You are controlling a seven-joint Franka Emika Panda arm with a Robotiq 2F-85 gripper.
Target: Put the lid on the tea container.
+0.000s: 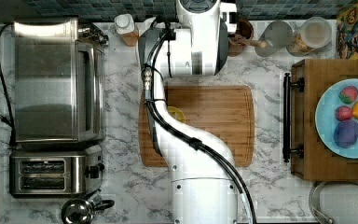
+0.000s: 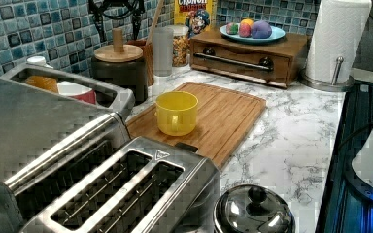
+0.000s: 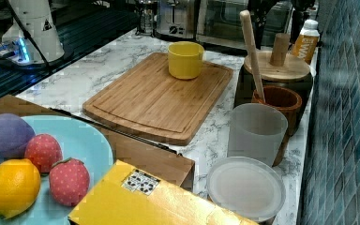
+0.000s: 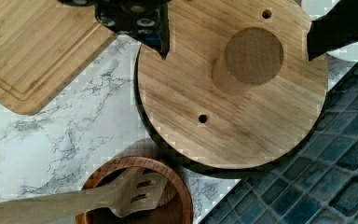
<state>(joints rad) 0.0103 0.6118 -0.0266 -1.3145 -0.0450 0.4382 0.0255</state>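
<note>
The lid [image 4: 223,93] is a round wooden disc with a thick peg knob [image 4: 254,56]. It rests flat on the tea container [image 2: 121,80], a black-walled tin by the tiled wall, and covers its inside. In the right view the lid [image 3: 274,70] caps the tin's dark wall [image 3: 244,91]. My gripper [image 4: 242,42] hangs open just above, one black finger [image 4: 161,39] on each side of the knob with gaps to it. The gripper [image 2: 116,19] stands over the knob in the left view.
A brown wooden cup [image 4: 135,196] with a wooden spoon [image 3: 252,51] stands right beside the tin. A yellow mug [image 2: 176,112] sits on the cutting board [image 1: 214,121]. A frosted tumbler [image 3: 257,133], a small bottle and the tiled wall [image 4: 326,177] hem the tin in.
</note>
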